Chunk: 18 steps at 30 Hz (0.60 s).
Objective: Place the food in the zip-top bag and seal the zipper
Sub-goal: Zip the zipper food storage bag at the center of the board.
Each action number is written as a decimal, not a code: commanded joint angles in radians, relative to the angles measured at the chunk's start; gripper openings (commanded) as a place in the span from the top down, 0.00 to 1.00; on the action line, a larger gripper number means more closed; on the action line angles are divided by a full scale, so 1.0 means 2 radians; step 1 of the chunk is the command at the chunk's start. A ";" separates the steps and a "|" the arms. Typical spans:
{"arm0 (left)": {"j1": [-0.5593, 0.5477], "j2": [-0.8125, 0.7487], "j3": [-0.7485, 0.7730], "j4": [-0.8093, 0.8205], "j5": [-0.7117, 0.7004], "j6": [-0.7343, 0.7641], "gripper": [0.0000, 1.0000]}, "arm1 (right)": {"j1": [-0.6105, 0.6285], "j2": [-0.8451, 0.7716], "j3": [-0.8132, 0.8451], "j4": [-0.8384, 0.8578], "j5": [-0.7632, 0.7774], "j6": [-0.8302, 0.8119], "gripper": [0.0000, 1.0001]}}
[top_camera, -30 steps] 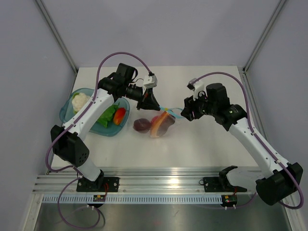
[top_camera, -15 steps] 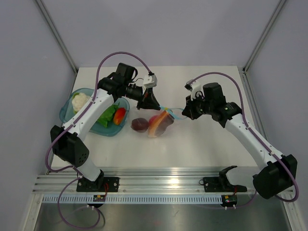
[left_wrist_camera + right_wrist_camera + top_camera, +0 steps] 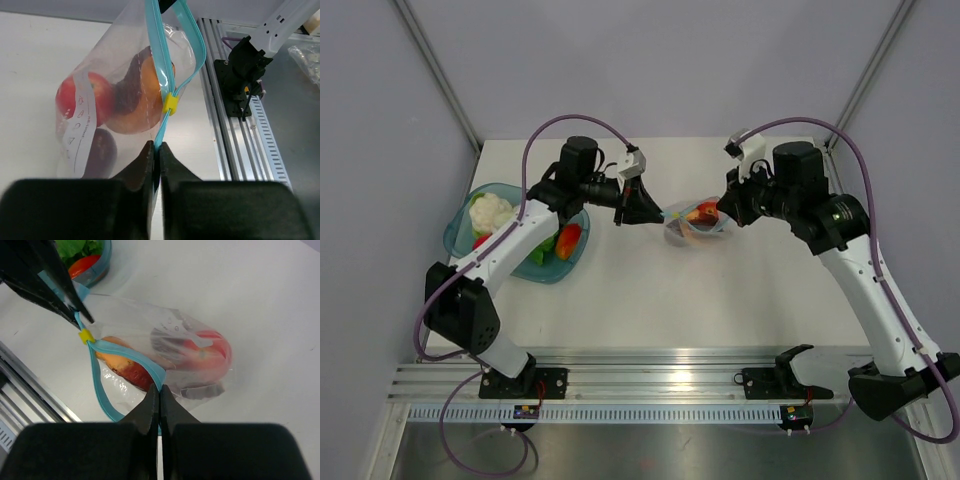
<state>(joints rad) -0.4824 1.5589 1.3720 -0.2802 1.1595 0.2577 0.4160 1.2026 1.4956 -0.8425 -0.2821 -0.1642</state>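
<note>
The clear zip-top bag (image 3: 697,222) hangs above the table, stretched between both grippers. Inside it is the food: a red round piece (image 3: 80,97), an orange one (image 3: 142,102) and a dark purple one (image 3: 97,150). My left gripper (image 3: 157,146) is shut on one end of the teal zipper (image 3: 161,75), just below a yellow slider (image 3: 170,103). My right gripper (image 3: 160,389) is shut on the zipper (image 3: 131,358) at the opposite end. Between slider (image 3: 86,336) and right gripper the two strips stand apart in a loop. From above, the left gripper (image 3: 661,213) and right gripper (image 3: 721,213) face each other.
A teal bowl (image 3: 460,238) stands at the left with a white cauliflower (image 3: 488,210), green leaves and a red-orange piece (image 3: 568,240) in it. An aluminium rail (image 3: 640,385) with the arm bases runs along the near edge.
The right gripper has shut on the zipper's end. The right arm has lifted its end of the bag with the food higher.
</note>
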 commanded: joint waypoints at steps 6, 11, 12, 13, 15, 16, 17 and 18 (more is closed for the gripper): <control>-0.004 0.030 0.007 0.103 0.006 -0.084 0.43 | 0.004 0.047 -0.015 -0.022 -0.037 -0.001 1.00; -0.005 0.023 0.017 0.058 -0.007 -0.051 0.43 | 0.012 0.083 0.024 -0.036 -0.037 0.008 1.00; -0.004 0.021 0.020 0.053 -0.010 -0.048 0.43 | 0.013 0.083 0.020 -0.013 -0.037 0.021 1.00; -0.004 0.021 0.020 0.045 -0.016 -0.044 0.43 | 0.013 0.084 0.012 -0.001 -0.044 0.025 1.00; -0.004 0.018 0.020 0.039 -0.020 -0.041 0.43 | 0.014 0.100 0.016 -0.009 -0.046 0.029 1.00; -0.004 0.017 0.025 0.035 -0.026 -0.040 0.44 | 0.014 0.107 0.031 -0.020 -0.053 0.031 1.00; -0.004 0.017 0.030 0.017 -0.026 -0.031 0.44 | 0.014 0.110 0.053 -0.027 -0.062 0.031 1.00; -0.005 0.017 0.033 0.007 -0.028 -0.025 0.44 | 0.015 0.098 0.051 -0.011 -0.087 0.037 1.00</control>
<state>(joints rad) -0.4873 1.6207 1.3792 -0.2199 1.1275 0.1593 0.4347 1.4097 1.5120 -0.9218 -0.3630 -0.1246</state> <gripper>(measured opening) 0.560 0.011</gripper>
